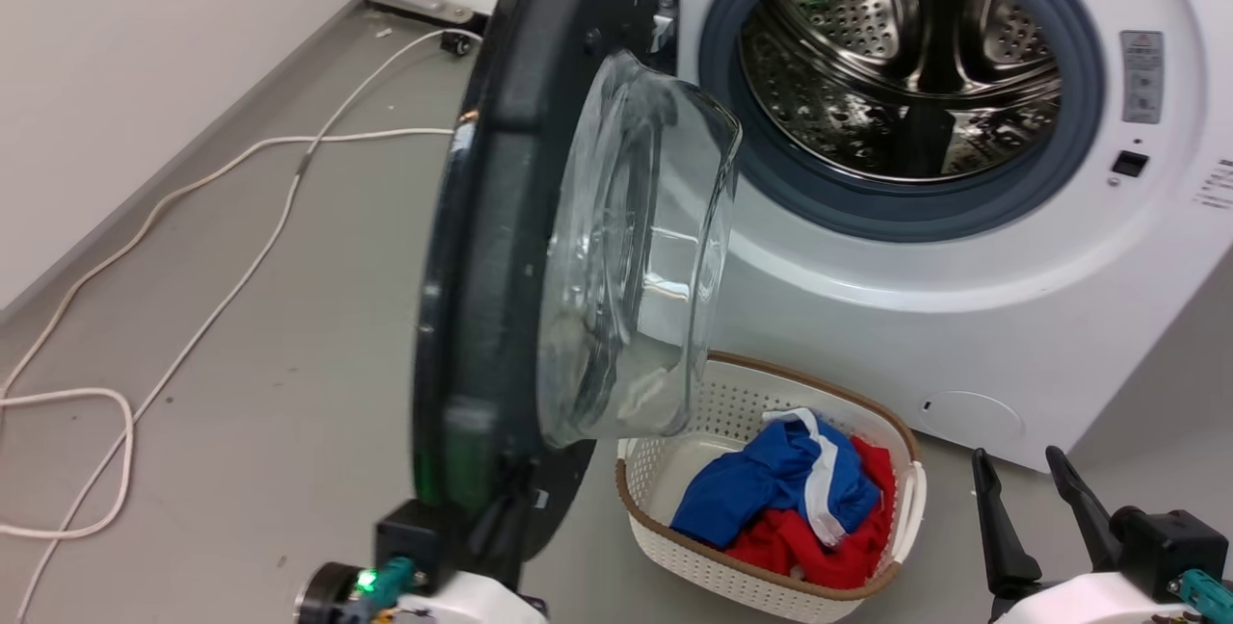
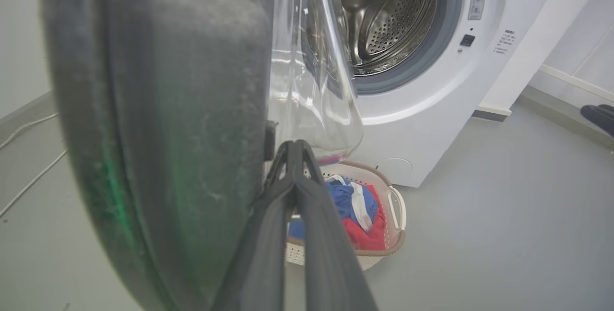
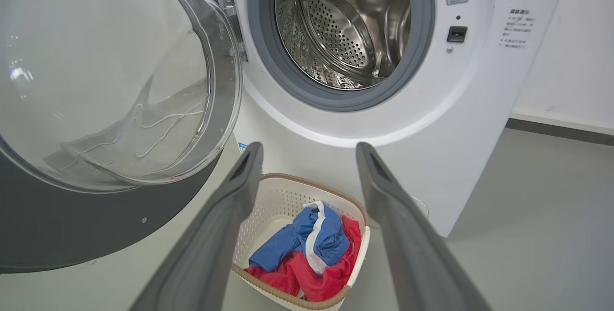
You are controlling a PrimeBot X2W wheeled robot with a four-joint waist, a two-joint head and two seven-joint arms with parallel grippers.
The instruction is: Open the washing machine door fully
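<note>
Two grippers are sitting low in the head view, one just left of the middle and one at the bottom right corner. The left gripper (image 2: 295, 150) is pressing its long dark fingers together tip to tip with nothing between them. It is lying close against the inner side of the washing machine door (image 1: 482, 268), at the lower part of the black ring; I cannot tell whether it is actually touching the ring. The right gripper (image 1: 1036, 508) is standing wide open and empty, well apart from the door, its fingers pointing up the view towards the washing machine (image 1: 963, 316).

The door is standing upright, swung out from the metal hinge (image 1: 665, 22) on the left side of the machine's front, so it is showing nearly edge-on in the head view. Its plane is running from the hinge out towards the robot, roughly square to the machine's front, with the free edge pointing at the robot. The clear glass bowl (image 1: 636, 258) is bulging to the right in that view, with the white laundry basket (image 1: 751, 403) below and just beside it.

The steel drum (image 1: 905, 56) is lying uncovered inside its grey rubber gasket (image 1: 867, 210). The basket is sitting on the floor (image 1: 289, 412) just in front of the machine's lower front, holding blue clothes (image 1: 751, 489) and red clothes (image 1: 819, 547). A white cable (image 1: 385, 134) is trailing across the floor near the left wall
</note>
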